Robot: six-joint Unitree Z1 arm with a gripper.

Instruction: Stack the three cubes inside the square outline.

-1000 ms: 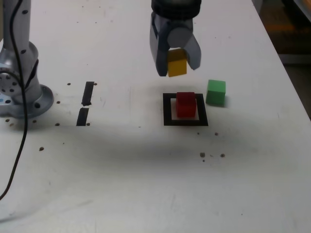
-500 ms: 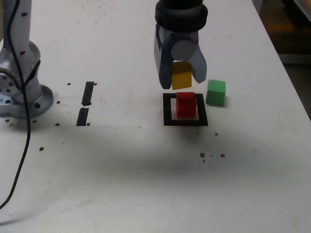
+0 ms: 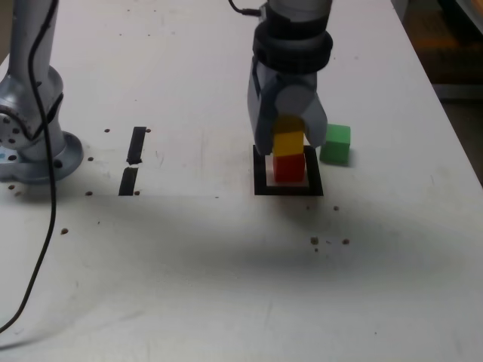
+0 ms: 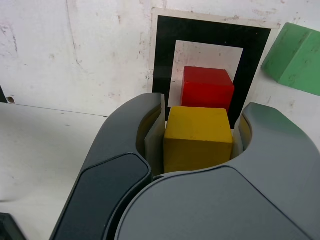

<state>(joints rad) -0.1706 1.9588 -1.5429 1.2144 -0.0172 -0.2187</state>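
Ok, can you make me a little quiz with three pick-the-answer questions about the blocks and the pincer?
1. Where is the red cube?
A. inside the square outline
B. beside the tape strips
C. on the green cube

2. How many cubes are there?
A. two
B. three
C. four

3. What is the pincer doing?
A. hanging open and empty
B. shut on the yellow cube
C. shut on the green cube

Answers:
1. A, the black frame surrounds the red cube in both views.
2. B, there is one red, one yellow and one green cube.
3. B, the wrist view shows the yellow cube clamped between the fingers, just above the red one.
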